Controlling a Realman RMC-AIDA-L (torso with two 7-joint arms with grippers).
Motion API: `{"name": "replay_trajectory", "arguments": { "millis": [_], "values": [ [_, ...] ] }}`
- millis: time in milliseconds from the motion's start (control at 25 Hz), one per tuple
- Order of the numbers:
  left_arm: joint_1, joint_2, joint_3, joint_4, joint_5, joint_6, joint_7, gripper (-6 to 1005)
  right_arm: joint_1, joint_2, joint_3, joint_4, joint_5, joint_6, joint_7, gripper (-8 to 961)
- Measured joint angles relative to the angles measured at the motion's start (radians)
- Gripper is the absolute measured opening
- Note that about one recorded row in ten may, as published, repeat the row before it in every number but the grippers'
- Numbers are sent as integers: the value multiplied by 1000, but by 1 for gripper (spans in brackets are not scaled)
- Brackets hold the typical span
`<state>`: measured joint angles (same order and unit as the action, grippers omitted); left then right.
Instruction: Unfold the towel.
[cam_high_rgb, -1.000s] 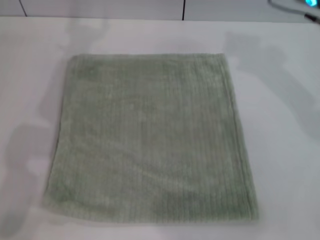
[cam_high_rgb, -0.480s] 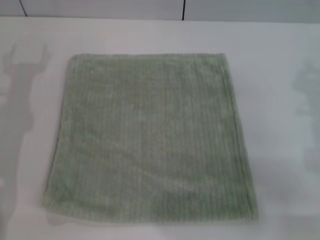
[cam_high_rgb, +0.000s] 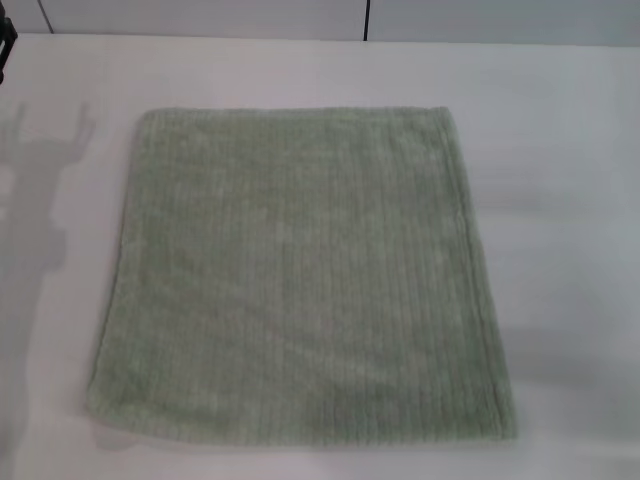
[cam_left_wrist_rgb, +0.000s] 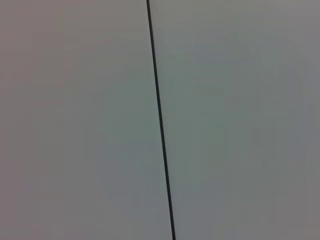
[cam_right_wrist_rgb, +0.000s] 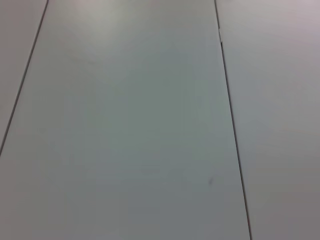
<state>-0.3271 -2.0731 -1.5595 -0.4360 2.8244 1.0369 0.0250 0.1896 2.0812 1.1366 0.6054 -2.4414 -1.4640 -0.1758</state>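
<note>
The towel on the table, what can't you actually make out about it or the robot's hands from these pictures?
- Towel: only in the head view; its near right corner stops short of the bottom edge, so that hem is clearly seen.
- Whether a fold remains underneath: hidden by the towel's own top layer.
- Left hand: only a dark sliver at the head view's far left edge; fingers cut off.
- Right hand: in no view.
- Both wrist views: only plain panels with seams.

Right arm: glimpsed at far right edge of head view one second back, since gone from view. Left claw (cam_high_rgb: 5, 40): dark sliver newly entered at far left corner; its forked shadow is still on the table (cam_high_rgb: 560, 150).
</note>
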Motion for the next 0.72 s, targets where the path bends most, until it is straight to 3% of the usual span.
{"name": "replay_trajectory", "arguments": {
  "millis": [280,680,720],
  "values": [
    [-8,-1,-1,34,-10,8,1,859,5,4,-11,-60,-1,-19,-1,447],
    [3,-5,12,86,-12,104,9,859,-37,5,-54,-82,1,-115,6,834],
    [3,-5,12,95,-12,106,9,859,-38,5,-56,-84,1,-114,7,834]
  ]
}}
